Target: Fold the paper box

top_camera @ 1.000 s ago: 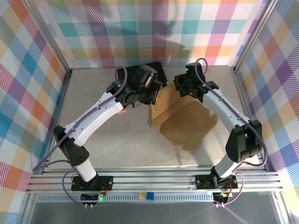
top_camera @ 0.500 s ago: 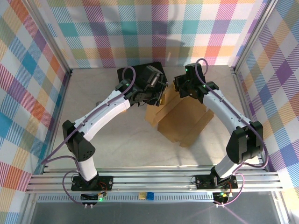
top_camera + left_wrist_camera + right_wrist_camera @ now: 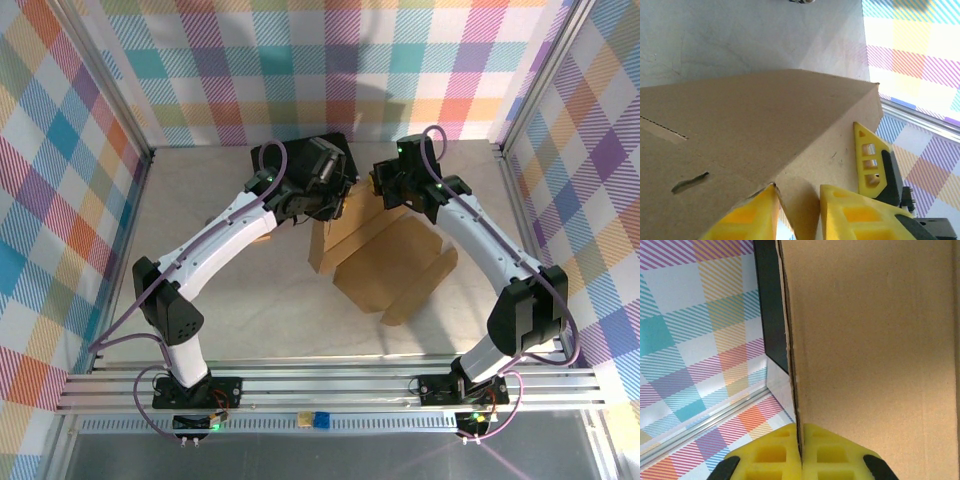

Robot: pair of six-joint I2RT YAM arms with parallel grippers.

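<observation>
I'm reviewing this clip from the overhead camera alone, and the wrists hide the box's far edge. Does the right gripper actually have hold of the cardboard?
Observer: Yes. On its wrist camera the right gripper is pinched shut on a panel edge of the paper box.
Operator: And the left one?
Observer: The left gripper straddles a flap's edge. Its fingers are apart, with a gap beside the card.
Operator: Any cut-outs on the panel near it?
Observer: A small slit is cut into the panel facing the left wrist camera.

Black case [image 3: 771, 315] close behind paper box [image 3: 875, 340]
</observation>
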